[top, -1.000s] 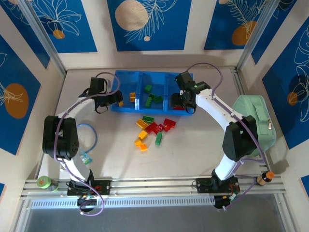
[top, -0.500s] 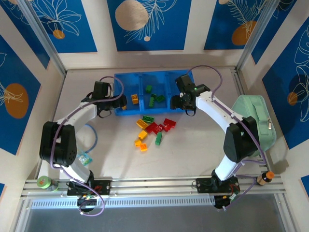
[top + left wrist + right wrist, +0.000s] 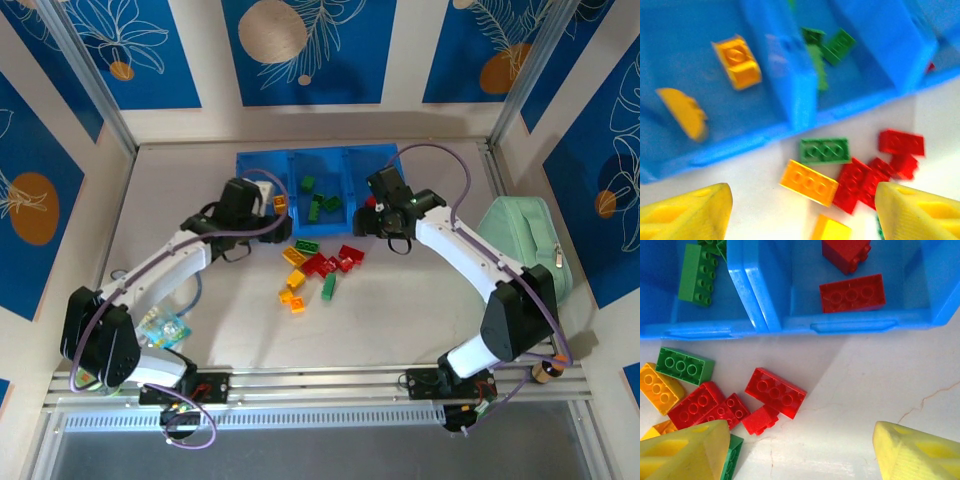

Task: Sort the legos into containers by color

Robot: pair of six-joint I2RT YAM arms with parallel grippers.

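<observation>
The blue tray (image 3: 258, 165) lies at the back of the table with three compartments. Orange bricks (image 3: 736, 61) lie in the left one, green bricks (image 3: 697, 275) in the middle one, red bricks (image 3: 852, 293) in the right one. A loose pile of legos (image 3: 315, 265) sits on the table in front of the tray. My left gripper (image 3: 802, 220) is open high above the table. My right gripper (image 3: 802, 455) is open over bare table, with a red brick (image 3: 775, 392) just beyond its left finger.
A mint-green pouch (image 3: 530, 250) lies at the right wall. A small teal packet (image 3: 160, 328) lies near the left arm's base. An orange-capped bottle (image 3: 545, 372) stands at the front right rail. Enclosure walls bound the table on three sides.
The left gripper has drawn back from over the tray toward the loose pile. The left one swung right along the tray's front edge; the right one barely moved.
</observation>
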